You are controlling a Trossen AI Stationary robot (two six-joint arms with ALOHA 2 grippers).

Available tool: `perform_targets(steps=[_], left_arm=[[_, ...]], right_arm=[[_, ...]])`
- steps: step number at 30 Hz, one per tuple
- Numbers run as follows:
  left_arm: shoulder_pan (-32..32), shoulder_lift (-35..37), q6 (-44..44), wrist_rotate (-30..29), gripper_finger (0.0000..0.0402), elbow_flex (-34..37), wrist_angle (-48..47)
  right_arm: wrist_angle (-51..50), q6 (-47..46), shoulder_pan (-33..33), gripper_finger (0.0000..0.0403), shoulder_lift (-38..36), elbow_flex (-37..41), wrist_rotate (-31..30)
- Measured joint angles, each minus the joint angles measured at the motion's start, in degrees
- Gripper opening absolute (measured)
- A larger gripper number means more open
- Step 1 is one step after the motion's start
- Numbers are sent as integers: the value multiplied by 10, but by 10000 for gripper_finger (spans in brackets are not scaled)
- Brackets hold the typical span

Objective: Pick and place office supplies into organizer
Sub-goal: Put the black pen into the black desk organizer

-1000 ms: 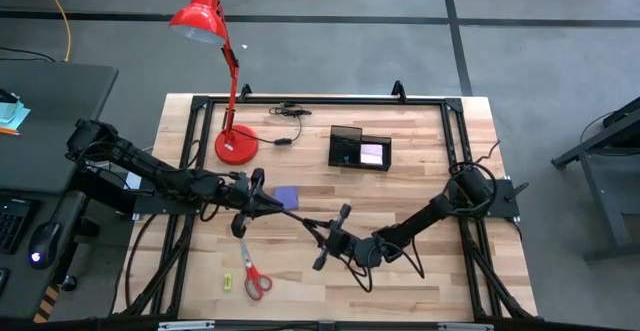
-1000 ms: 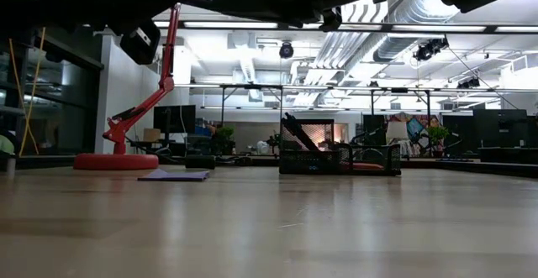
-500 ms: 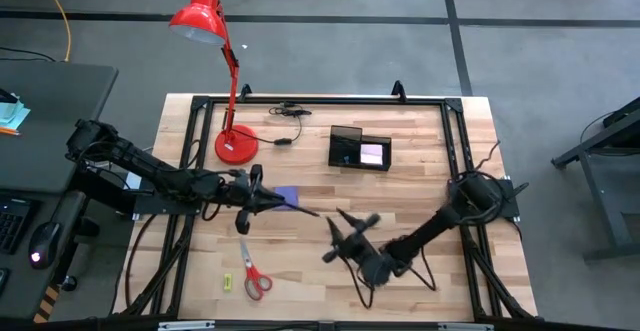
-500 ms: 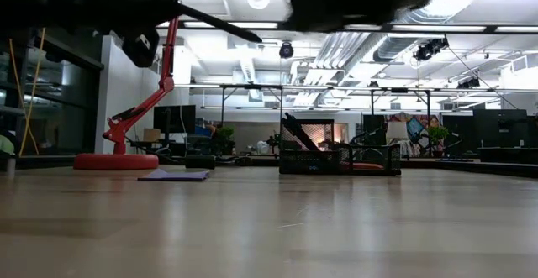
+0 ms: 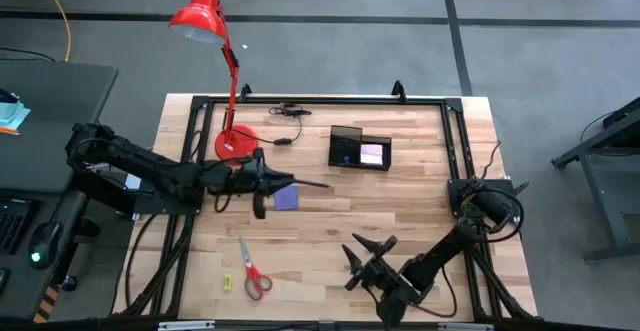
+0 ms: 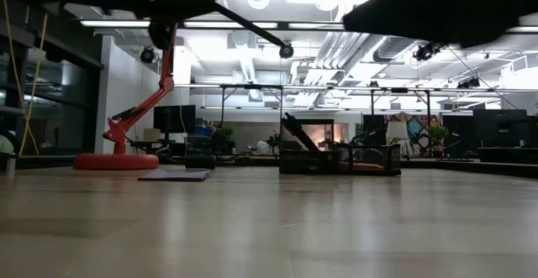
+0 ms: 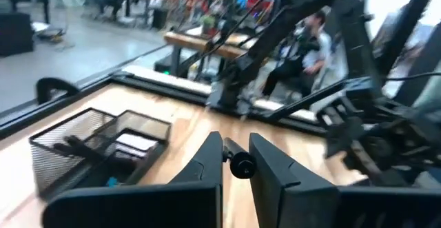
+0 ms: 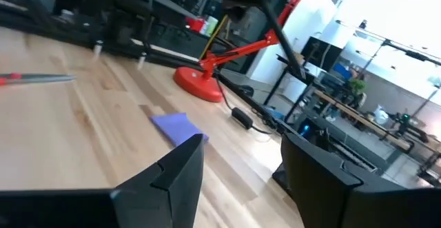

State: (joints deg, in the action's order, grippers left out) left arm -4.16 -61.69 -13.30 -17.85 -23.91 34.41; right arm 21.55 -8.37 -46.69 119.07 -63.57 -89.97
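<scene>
My left gripper (image 5: 274, 182) hovers over the table's left middle, shut on a thin black pen (image 5: 306, 183) that sticks out toward the right edge. Just nearer than it, a purple note pad (image 5: 287, 199) lies flat on the table. Red-handled scissors (image 5: 253, 274) and a tiny yellow-green piece (image 5: 227, 282) lie near the front left. The black organizer (image 5: 360, 148) stands at the far middle with a pink pad (image 5: 372, 154) inside. My right gripper (image 5: 366, 250) is open near the front edge with nothing between its fingers. My left gripper pinches the pen's left end (image 7: 240, 164) between its two fingers (image 7: 205, 160). The fingers come level from the table's left and lie along the pen, which runs on past their tips. The pen is about level and lifted clear of the table.
A red desk lamp stands on its round base (image 5: 237, 145) at the far left, close behind my left gripper. A black cable (image 5: 290, 111) lies along the far edge. Bare wood stretches between the pad, the organizer and my right gripper.
My right gripper has opened, let go of the pen and drawn back toward the near edge. My left gripper has kept the pen and carried it up and toward the far edge. The pen has swung from slanting toward the near right to pointing at the right edge.
</scene>
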Motion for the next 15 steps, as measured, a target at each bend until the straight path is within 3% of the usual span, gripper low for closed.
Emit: perform_targets(steps=[7,15], left_arm=[[81,-53,4,1,46,-120,-133],[181,-162,16,78,26,-265,-237]], right_arm=[[-98,-125,-14,188,0,0,0],[-138,-178,-14,185,0,0,6]])
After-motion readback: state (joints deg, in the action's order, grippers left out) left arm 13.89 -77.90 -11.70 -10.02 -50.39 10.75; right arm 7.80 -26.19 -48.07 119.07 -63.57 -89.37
